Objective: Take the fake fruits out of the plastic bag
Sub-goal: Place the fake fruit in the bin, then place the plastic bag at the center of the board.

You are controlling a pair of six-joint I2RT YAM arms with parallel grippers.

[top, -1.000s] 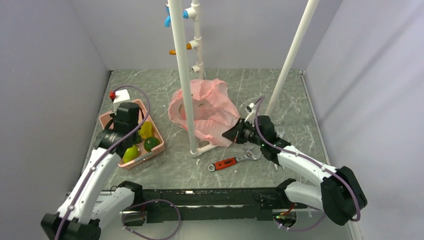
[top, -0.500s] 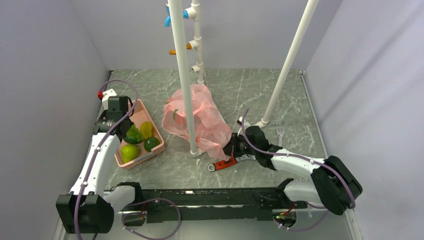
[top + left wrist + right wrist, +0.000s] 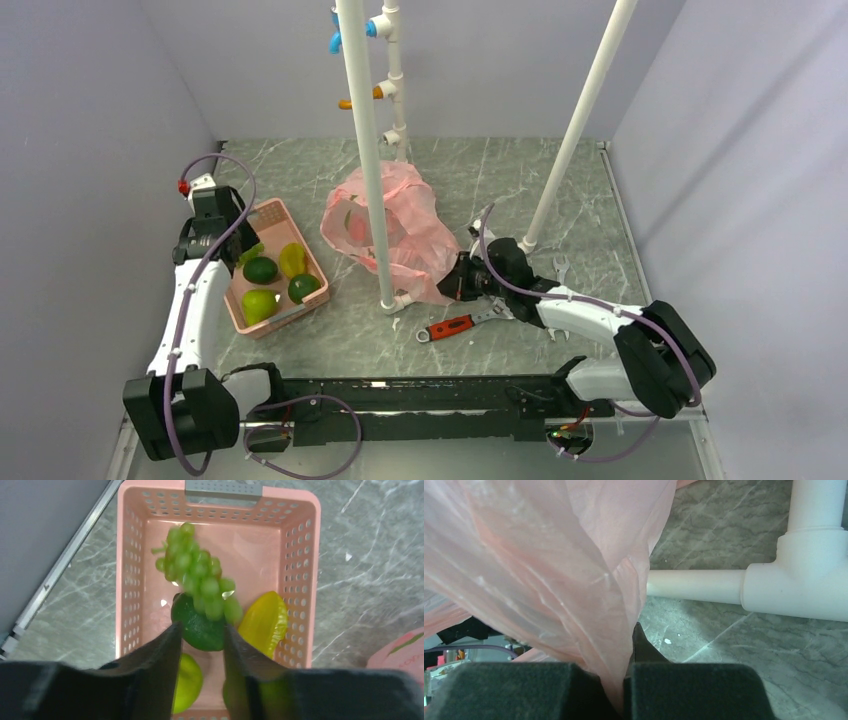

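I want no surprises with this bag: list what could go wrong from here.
1. The right gripper pinches only a thin fold of the plastic bag; a pull could tear the film or let it slip free.
2. The bag lies against the white pipe and its foot, so it may snag there.
3. The wrench lies just beside that gripper and could get knocked.
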